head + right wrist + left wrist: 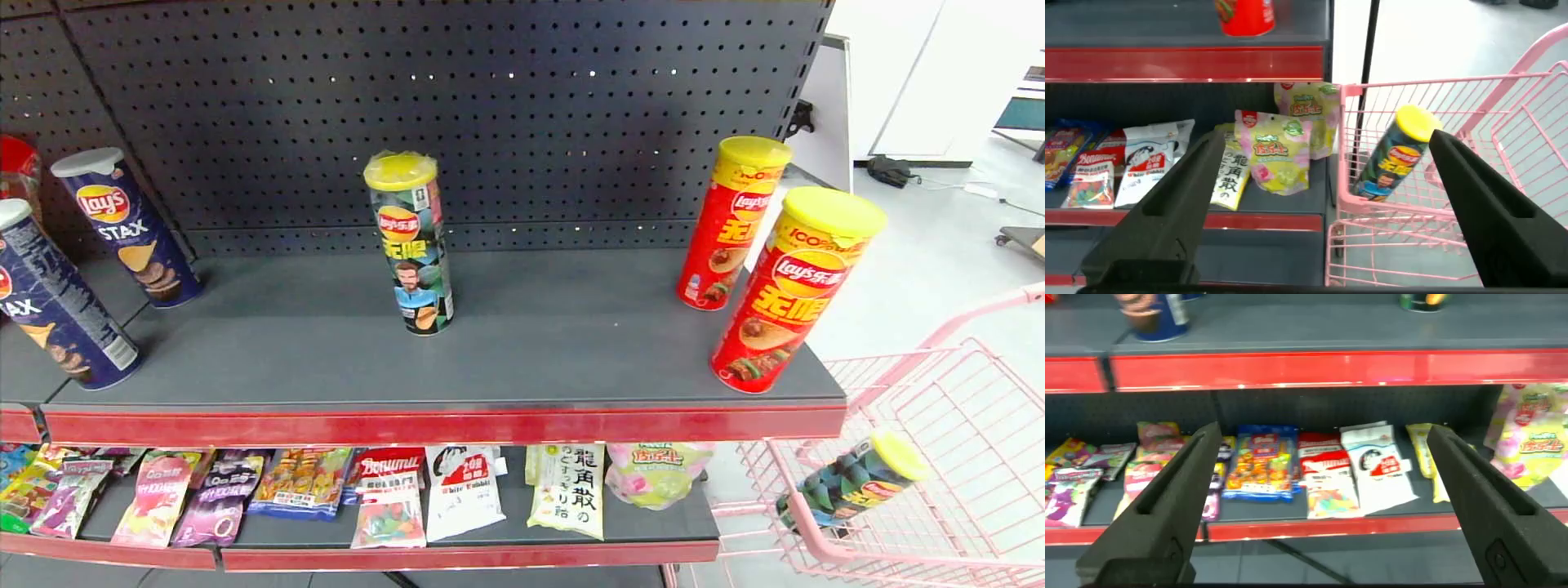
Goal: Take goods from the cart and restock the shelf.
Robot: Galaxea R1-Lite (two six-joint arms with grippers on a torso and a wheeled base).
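Dark yellow-lidded chip tube (853, 482) lies in pink wire cart (947, 328), 4 o'clock from grey metal shelf (571, 351). Left gripper (1319, 514), right gripper (1323, 220): fingers apart, empty.

I see the upper shelf (522, 359), dark with a red front lip, carrying a teal can (411, 245) upright near its middle, two red cans (796, 290) upright at its right end, one behind the other, and two blue cans (131, 227) at the far left. The lower shelf (457, 559) holds a row of snack bags (465, 490). To the right, the pink cart (980, 310) holds a second teal can (853, 480) on its side
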